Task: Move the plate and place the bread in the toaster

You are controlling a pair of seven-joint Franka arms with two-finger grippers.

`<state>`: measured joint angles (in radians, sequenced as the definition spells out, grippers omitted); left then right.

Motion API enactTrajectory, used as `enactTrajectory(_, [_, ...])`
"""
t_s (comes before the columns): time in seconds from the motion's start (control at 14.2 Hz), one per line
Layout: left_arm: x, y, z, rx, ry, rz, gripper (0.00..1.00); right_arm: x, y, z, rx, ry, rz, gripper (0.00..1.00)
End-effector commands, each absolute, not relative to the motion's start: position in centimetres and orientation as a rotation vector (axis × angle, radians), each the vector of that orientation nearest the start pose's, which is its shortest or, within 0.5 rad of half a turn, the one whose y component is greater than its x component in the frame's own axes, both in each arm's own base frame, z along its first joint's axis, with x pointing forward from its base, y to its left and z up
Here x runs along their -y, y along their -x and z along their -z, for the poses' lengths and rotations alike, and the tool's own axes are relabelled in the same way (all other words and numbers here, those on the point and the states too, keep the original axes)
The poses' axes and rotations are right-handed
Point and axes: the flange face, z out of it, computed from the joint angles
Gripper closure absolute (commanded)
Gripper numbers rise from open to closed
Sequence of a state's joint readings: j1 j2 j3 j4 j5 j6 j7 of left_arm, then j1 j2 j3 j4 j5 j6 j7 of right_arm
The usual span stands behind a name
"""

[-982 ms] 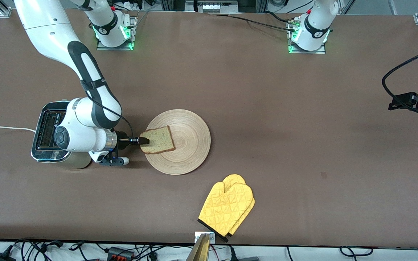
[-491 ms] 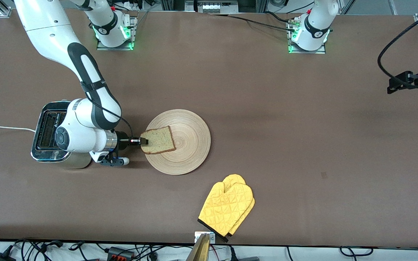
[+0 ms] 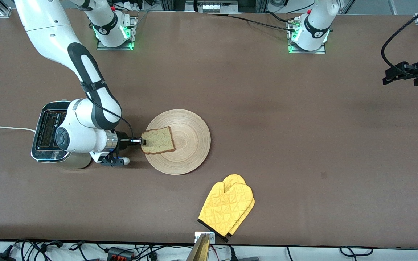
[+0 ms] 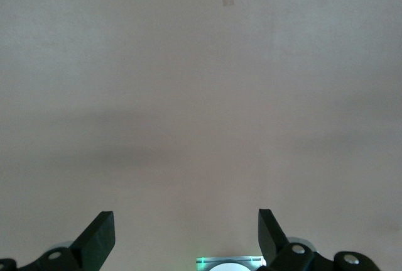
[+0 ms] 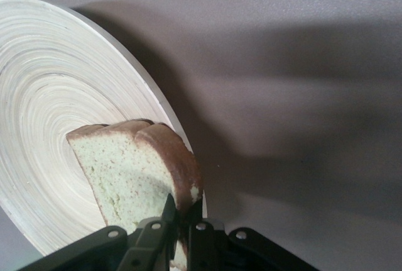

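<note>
Nearest to the front camera you see a yellow mitt [image 3: 227, 207] on the table [image 3: 303, 145], nearer to that camera than the plate [image 3: 191, 145]. The plate is your landmark; it lies flat on the table. The bread [image 3: 158, 140] rests on the plate, at its edge toward the toaster [image 3: 47, 136]. The right gripper [image 3: 143, 141] is closed on the crust edge of the bread, low at the plate's rim; in the right wrist view its fingers [image 5: 168, 217] pinch the slice [image 5: 132, 170] over the rim [image 5: 151, 107]. The toaster stands beside the plate, toward the right arm's end, partly under that arm. The left gripper [image 3: 390, 78] waits wide open and empty over bare table, well apart from the plate, at the left arm's end.
</note>
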<state>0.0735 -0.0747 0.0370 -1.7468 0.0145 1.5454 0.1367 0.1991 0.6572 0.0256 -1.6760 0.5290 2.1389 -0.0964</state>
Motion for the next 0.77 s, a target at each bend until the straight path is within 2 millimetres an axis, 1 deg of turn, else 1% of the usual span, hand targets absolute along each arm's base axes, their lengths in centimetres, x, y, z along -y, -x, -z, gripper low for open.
enactTrajectory(0.0, [-5.6, -51.2, -58.3, -0.035, 3.144, -0.164, 0.0, -16.8, -64.6, -21.9, -0.002, 2.688, -0.273, 1.0])
enactTrajectory(0.07, [-4.6, -51.5, -58.7, -0.063, 3.142, -0.15, 0.0, -16.9, -64.6, -22.6, 0.004, 2.687, -0.261, 1.0])
enactTrajectory(0.21, [-4.5, -51.5, -58.9, -0.083, 3.14, -0.145, 0.0, -17.2, -64.9, -24.7, 0.026, 2.683, -0.222, 1.0])
enactTrajectory(0.35, [-4.9, -51.8, -58.5, -0.073, 3.143, -0.154, 0.0, -17.3, -64.8, -28.3, 0.044, 2.674, -0.202, 1.0])
enactTrajectory(0.42, [-4.8, -51.8, -58.5, -0.076, 3.142, -0.154, 0.0, -17.0, -64.7, -30.7, 0.048, 2.668, -0.187, 1.0])
enactTrajectory(0.49, [-4.8, -51.8, -58.5, -0.076, 3.142, -0.154, 0.0, -16.5, -64.6, -32.6, 0.054, 2.666, -0.175, 1.0])
enactTrajectory(0.56, [-4.8, -51.8, -58.5, -0.073, 3.142, -0.154, 0.0, -15.1, -64.5, -34.8, 0.066, 2.689, -0.166, 1.0])
enactTrajectory(0.63, [-4.8, -51.8, -58.6, -0.071, 3.142, -0.152, 0.0, -13.8, -64.4, -36.8, 0.108, 2.745, -0.157, 1.0])
enactTrajectory(0.7, [-4.7, -51.8, -58.6, -0.071, 3.142, -0.154, 0.0, -12.9, -64.0, -39.2, 0.189, 2.832, -0.149, 1.0])
